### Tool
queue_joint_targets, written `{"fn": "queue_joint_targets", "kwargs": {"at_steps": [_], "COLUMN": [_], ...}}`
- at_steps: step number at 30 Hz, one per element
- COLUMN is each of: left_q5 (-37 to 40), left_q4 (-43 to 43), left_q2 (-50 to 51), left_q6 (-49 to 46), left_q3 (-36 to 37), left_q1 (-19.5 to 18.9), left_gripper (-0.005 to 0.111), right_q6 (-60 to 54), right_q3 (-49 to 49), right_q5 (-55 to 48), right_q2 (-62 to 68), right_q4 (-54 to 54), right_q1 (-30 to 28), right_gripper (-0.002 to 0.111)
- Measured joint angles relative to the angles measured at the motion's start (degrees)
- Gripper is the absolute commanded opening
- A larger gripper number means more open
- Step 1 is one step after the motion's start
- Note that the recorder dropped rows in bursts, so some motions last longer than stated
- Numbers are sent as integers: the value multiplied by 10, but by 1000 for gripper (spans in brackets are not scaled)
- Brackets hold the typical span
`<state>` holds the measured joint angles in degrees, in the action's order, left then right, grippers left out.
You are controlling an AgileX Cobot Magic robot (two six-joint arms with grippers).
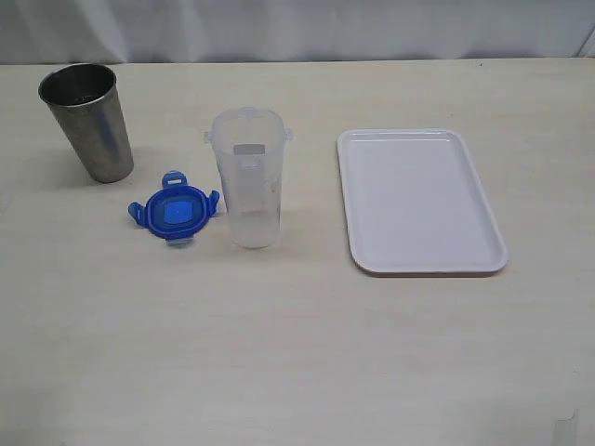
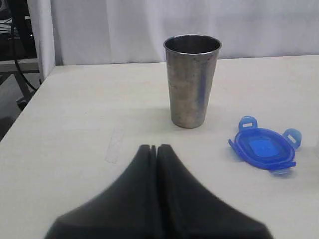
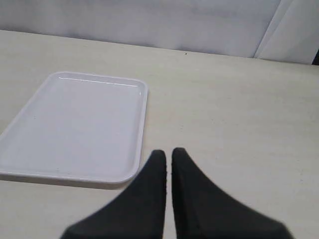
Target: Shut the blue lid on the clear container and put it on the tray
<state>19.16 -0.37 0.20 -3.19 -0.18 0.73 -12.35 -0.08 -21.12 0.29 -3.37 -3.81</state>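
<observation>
Blue lid (image 1: 174, 212), white tray (image 1: 420, 200), grey metal cup (image 1: 88, 122).

We see grey metal cup (image 1: 86, 121) upright on desk (image 1: 297, 362), far left in exterior view, mouth wider than base. We note dull, scuffed wall with blue streak down one side. Desk pale, light wood grain. White curtain (image 1: 279, 28) behind desk. We spot faint clear strip (image 2: 114, 145) flat on desk near cup.
</observation>
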Motion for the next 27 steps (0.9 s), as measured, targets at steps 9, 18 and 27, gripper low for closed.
{"fn": "queue_joint_targets", "kwargs": {"at_steps": [9, 18, 27], "left_q5": [-79, -334, -397], "left_q4": [-10, -124, -35], "left_q2": [0, 0, -1], "left_q6": [0, 68, 190], "left_q3": [0, 0, 0], "left_q1": [0, 0, 0], "left_gripper": [0, 0, 97], "right_q6": [0, 0, 0], "right_q3": [0, 0, 0], "right_q5": [0, 0, 0], "right_q2": [0, 0, 0], "right_q4": [0, 0, 0], "right_q1": [0, 0, 0], "right_gripper": [4, 4, 4]}}
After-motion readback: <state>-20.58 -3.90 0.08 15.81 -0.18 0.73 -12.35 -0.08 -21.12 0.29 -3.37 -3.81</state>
